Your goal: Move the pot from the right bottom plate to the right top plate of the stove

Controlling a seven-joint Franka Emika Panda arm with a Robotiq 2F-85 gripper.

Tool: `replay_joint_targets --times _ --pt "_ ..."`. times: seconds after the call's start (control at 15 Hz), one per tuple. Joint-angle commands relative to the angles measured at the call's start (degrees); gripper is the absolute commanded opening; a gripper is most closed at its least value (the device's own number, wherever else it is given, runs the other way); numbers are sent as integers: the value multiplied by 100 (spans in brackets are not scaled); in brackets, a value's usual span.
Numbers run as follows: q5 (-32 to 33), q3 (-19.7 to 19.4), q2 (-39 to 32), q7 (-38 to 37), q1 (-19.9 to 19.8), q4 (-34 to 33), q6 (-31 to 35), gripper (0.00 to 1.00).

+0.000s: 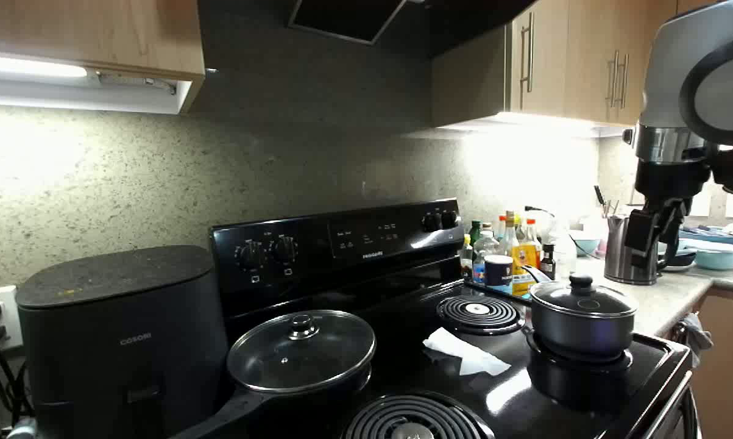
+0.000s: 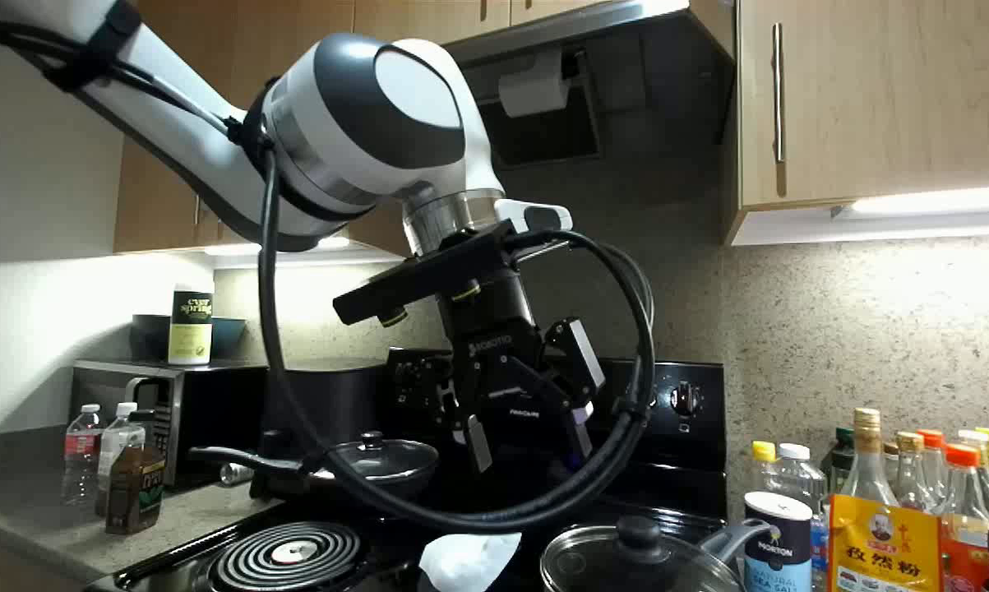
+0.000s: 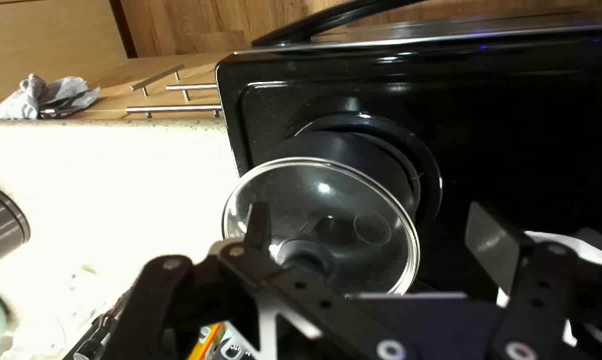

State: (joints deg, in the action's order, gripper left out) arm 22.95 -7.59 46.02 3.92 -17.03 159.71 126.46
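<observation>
Scanning left to right in an exterior view: glass-lidded pan at the rear, then a front coil, then white paper lying on the stove. Next, the back-right plate, nothing on it; that's my target. Then the pot, lidded, sitting on the front-right plate. Farthest right, my hand, spread wide in the wrist view, holding nothing, higher than the pot and apart from it. I judge none of the move done: pot not gripped, not over target. Left to do: grasp, lift, shift back, set down, let go.
</observation>
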Motion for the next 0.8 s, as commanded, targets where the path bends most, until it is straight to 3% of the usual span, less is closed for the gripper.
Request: replay_joint_targets --times 0.0,0.73 --pt "3 -11 -5 -6 19 36 -51 100" --pt "1 -9 -42 -4 18 143 -51 100"
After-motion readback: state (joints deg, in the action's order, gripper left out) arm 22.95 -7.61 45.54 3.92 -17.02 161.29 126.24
